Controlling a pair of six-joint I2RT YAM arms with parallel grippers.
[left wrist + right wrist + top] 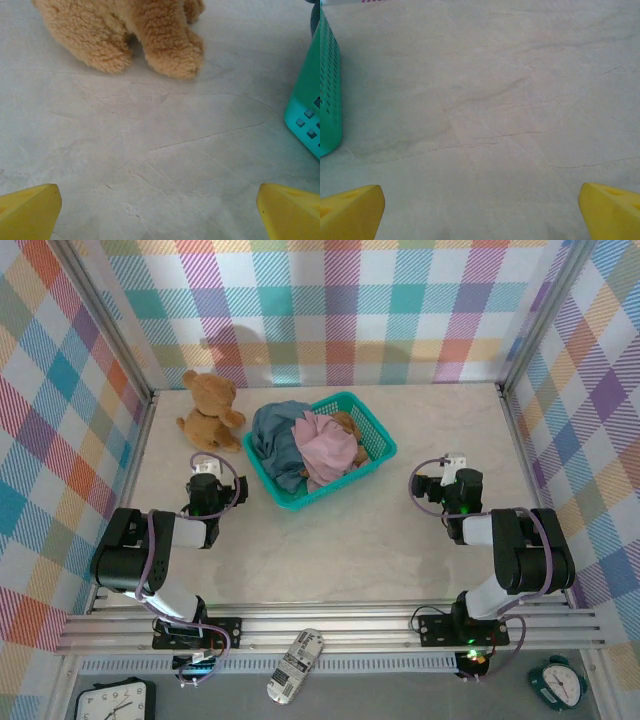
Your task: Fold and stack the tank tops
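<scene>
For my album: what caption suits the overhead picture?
Left gripper and right gripper stand open beside a teal basket heaped with tank tops; a teddy bear sits nearby.

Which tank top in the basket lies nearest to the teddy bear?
The blue tank top, at the basket's left end facing the teddy bear; the pink one lies further right.

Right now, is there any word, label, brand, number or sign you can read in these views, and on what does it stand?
No text can be read.
On the dark-framed clock: dial marks too small to read.
On the teal clock: dial marks too small to read.
On the remote: key markings blurred.
</scene>
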